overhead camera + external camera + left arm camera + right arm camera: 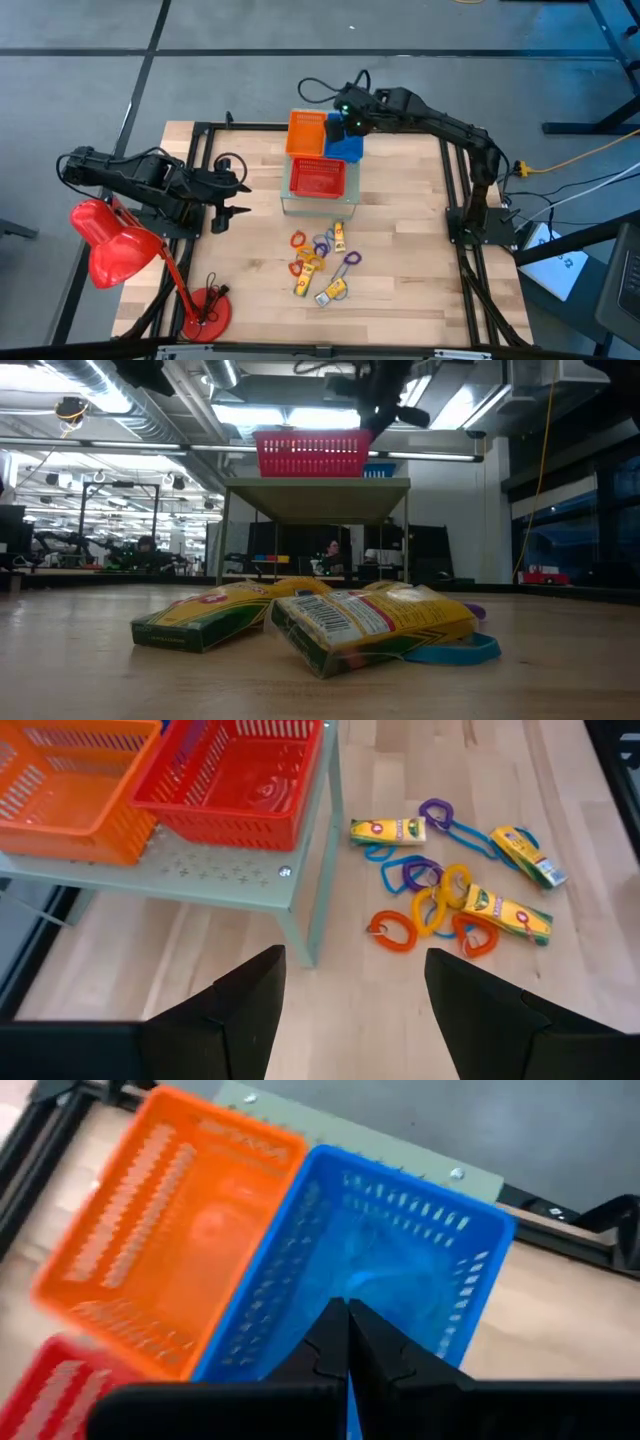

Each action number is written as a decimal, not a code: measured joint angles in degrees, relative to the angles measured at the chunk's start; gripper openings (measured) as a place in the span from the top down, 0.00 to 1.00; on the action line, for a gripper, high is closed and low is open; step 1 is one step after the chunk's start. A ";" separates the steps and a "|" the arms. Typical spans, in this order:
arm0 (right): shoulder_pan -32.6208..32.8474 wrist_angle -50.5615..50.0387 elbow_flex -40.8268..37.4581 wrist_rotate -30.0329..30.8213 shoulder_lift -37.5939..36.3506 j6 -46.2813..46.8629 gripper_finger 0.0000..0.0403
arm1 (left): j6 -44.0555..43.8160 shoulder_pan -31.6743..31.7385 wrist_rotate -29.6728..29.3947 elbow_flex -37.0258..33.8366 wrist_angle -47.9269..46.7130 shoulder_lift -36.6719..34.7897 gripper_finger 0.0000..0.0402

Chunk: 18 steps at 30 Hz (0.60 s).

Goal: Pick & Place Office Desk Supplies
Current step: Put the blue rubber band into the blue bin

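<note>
**Operator:** Several small supplies lie in a loose heap on the front half of the surface: the yellow crayon boxes and the coloured loops tangled around them, orange, purple, blue and yellow all touching or overlapping. None is lifted yet, and I see a light-blue loop in the blue basket. I read this as the start of a pick.

**Colleague:** Which arm do you take them with?

**Operator:** My left gripper, I think. It sits at the left side of the surface, level with the heap and well apart from it, fingers spread wide and empty. Its wrist camera looks straight at the pile past the corner of the rack, so it is lined up for a reach across.

**Colleague:** And the clutter?

**Operator:** That worries me. The loops interlock, so pulling one could drag a neighbour. I would go for an outlying orange loop first.

**Colleague:** Where do they end up?

**Operator:** Behind the heap stands the pale green rack carrying the red basket in front, with the orange basket and blue basket side by side behind it. Raised like that, the baskets need a lift over their rims.

**Colleague:** The other arm?

**Operator:** My right gripper hangs farthest back over the blue basket, fingers pressed together with nothing between them. It is moving there, clear of my path.
</note>
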 joint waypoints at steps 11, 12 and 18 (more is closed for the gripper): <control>-1.33 6.66 -2.55 -4.28 0.00 -4.84 0.86 | -0.73 0.00 -0.67 0.01 0.00 0.00 0.40; -1.46 6.51 -2.55 -4.26 0.00 -5.19 0.83 | -1.01 0.00 -0.67 0.01 0.00 0.00 0.40; -1.90 6.31 -2.55 -5.08 0.00 -6.97 0.66 | -1.52 0.00 -0.48 -0.01 0.02 -0.19 0.40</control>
